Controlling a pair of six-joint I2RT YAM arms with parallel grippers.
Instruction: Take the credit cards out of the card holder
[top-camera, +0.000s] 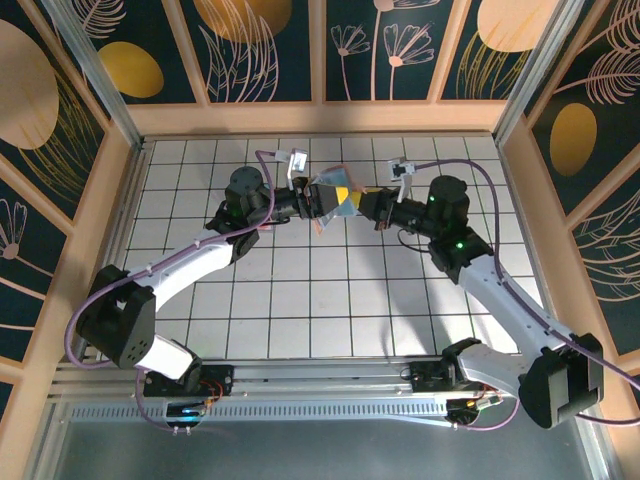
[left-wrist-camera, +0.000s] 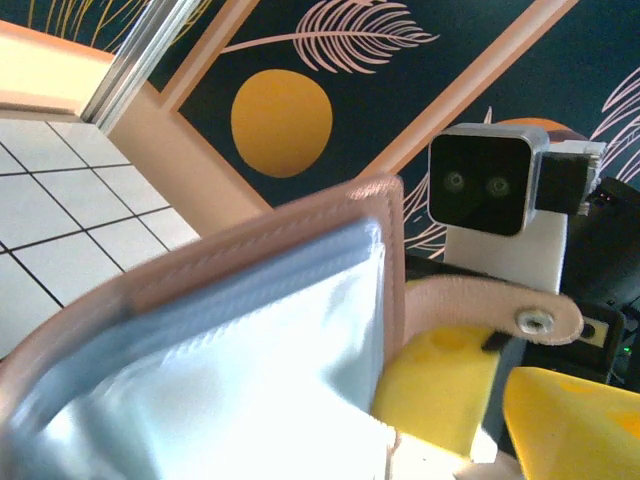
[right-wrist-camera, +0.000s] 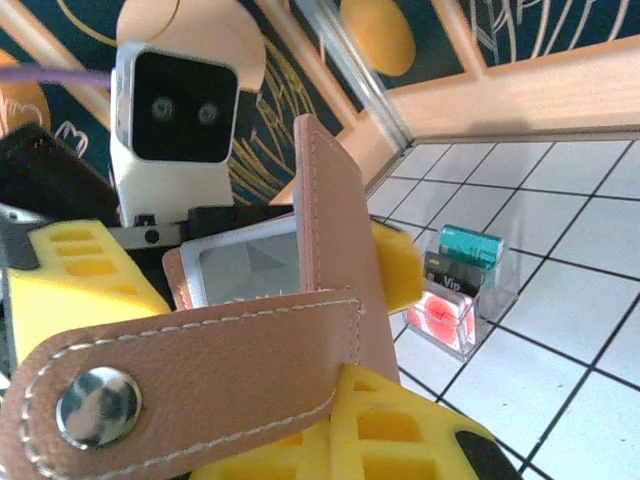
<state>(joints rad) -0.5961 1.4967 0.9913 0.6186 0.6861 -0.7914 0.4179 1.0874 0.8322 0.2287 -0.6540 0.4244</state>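
Right gripper (top-camera: 365, 207): jaws together, clamped on the strap (right-wrist-camera: 220, 360) of the card holder (right-wrist-camera: 335, 235). Left gripper (top-camera: 312, 203): jaws wide, set about the holder's body, one yellow foam pad (right-wrist-camera: 395, 262) against the outer cover; gripping or merely touching, not to be told.

Location: up in the air between the two arms, well above the white tiled table (top-camera: 300, 300); partly opened, book-fashion.

Contents: pale grey rectangle behind a clear sleeve (right-wrist-camera: 250, 262) inside; card or bare lining, not to be told. Credit cards (right-wrist-camera: 455, 275) down on the tiles beyond: teal, dark and red-and-white, seemingly standing in a clear plastic stand (right-wrist-camera: 500, 290).

Materials: outer cover pinkish-brown, leather-look, matte, with pale stitching along the edges. Strap of the same stuff, round-ended, fitted with a bright metal snap (right-wrist-camera: 97, 405). Interior grey-blue, the sleeves glossy and transparent. Overall flat, rectangular, thin-walled.

Handling, as judged: light. Covers limp rather than stiff, apt to swing about the fold when held by one flap. Strap a poor handle, likely to twist. Sleeves slick; cards thin, rigid, smooth, probably snug in their pockets.

Where to take hold: cover edge close to the fold, both faces pinched by one claw; exposed short edge of a card pinched by the other and drawn straight out along the pocket mouth.

Risks: sleeve dragged along with the card; holder slipping off the foam.
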